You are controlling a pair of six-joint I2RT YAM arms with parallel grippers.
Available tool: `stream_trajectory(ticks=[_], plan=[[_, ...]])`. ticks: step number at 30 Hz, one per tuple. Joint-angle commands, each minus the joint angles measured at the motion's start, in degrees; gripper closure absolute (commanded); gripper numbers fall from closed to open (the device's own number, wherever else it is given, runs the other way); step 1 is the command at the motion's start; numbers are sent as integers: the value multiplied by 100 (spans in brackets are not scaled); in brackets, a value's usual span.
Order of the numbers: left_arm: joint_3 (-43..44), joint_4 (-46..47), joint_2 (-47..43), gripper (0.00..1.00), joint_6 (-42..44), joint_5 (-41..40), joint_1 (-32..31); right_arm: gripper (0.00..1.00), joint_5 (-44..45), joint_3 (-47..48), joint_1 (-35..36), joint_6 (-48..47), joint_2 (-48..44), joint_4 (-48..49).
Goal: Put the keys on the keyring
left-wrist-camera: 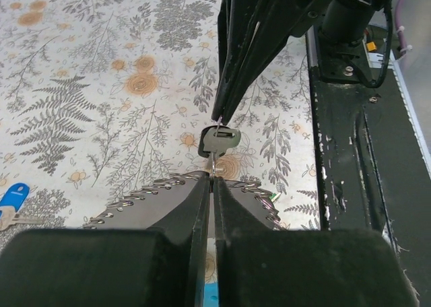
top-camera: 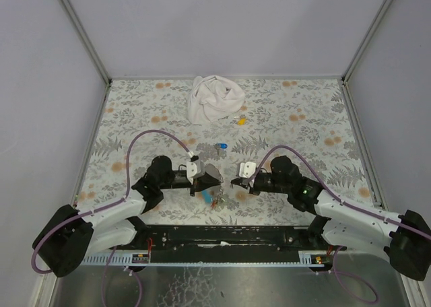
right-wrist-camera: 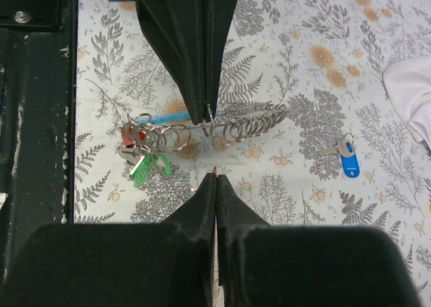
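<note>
At the middle of the table's [top-camera: 316,118] near edge, my 2 claws meet tip to tip, the left claw [left-wrist-camera: 212,186] and the right claw [right-wrist-camera: 215,179] both pinched fully closed. The left one appears to nip the keyring [right-wrist-camera: 236,128], a grey strap with a blue inner face and a row of thin wire rings. The strap arches up off the table on either side of the pinch. In the left wrist view a grey-capped key [left-wrist-camera: 220,140] stands just under the right claw's tips, its blade running down toward my left pinch. Whether the right claw actually grips it I cannot tell. The green-capped keys [right-wrist-camera: 149,165] lie bunched at the strap's end nearest the near edge, while 1 blue-capped key [top-camera: 220,147] lies alone toward the table's centre, well apart from the ring. I judge each key light, rigid and slick on its bare metal, so the flat sides of the plastic cap are the place to hold, with the hole kept clear. The strap looks limp and will not brace anything. The ring wire looks thin and springy, so I would grip the wire itself.
</note>
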Motion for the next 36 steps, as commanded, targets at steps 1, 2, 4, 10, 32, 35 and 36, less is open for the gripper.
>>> stream_trajectory(ticks=[1,2,4,10,32,35,36], plan=[[25,692,96,100,-54,516,43,100,-364,-101,-82,-31,-146,428],[40,695,112,100,-56,579,42,100,-424,-124,-83,-32,-142,495],[73,683,169,100,-40,663,42,100,-510,-159,-89,-24,-133,595],[186,421,272,100,174,796,45,100,-629,-268,-88,-17,-153,806],[333,127,375,100,344,1034,42,100,-1029,-250,-84,-62,13,843],[343,131,408,100,331,1022,42,100,-1087,-263,-89,-43,-16,898],[339,131,409,100,332,1011,42,100,-1085,-261,-88,-35,-26,904]])
